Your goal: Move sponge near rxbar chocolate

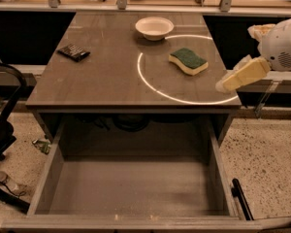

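Gripper (232, 80) seen at table (102, 81) right-front corner, well apart from sponge (188, 61); how far open can't be told.
Sponge is laid green side up on table's mid-right part, w/ white bowl (154, 27) set behind it toward centre. Rxbar chocolate (73, 52) is laid near table's left-rear edge; light grid markings are seen, no text legible. Open drawer (131, 188) is seen below table front.
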Controlling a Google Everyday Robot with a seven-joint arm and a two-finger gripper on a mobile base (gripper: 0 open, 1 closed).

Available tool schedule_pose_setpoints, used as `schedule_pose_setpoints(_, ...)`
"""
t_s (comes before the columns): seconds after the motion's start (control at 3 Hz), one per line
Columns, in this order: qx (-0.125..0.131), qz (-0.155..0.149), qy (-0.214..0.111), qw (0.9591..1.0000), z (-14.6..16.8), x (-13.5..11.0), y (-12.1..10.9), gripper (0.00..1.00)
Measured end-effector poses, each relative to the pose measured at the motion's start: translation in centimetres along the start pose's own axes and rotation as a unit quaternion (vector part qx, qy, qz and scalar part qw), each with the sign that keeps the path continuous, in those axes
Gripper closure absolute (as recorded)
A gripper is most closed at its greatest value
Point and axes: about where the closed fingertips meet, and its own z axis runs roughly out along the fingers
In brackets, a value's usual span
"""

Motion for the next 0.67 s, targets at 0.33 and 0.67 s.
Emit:
schedule_pose_setpoints(0.33,-0.004,0.012,-0.008,0.9999,2.7,-0.2,-1.0,0.0)
schedule_pose_setpoints(0.67,-0.012,0.038,-0.023,0.9989,7.4,0.2,-3.1,0.0)
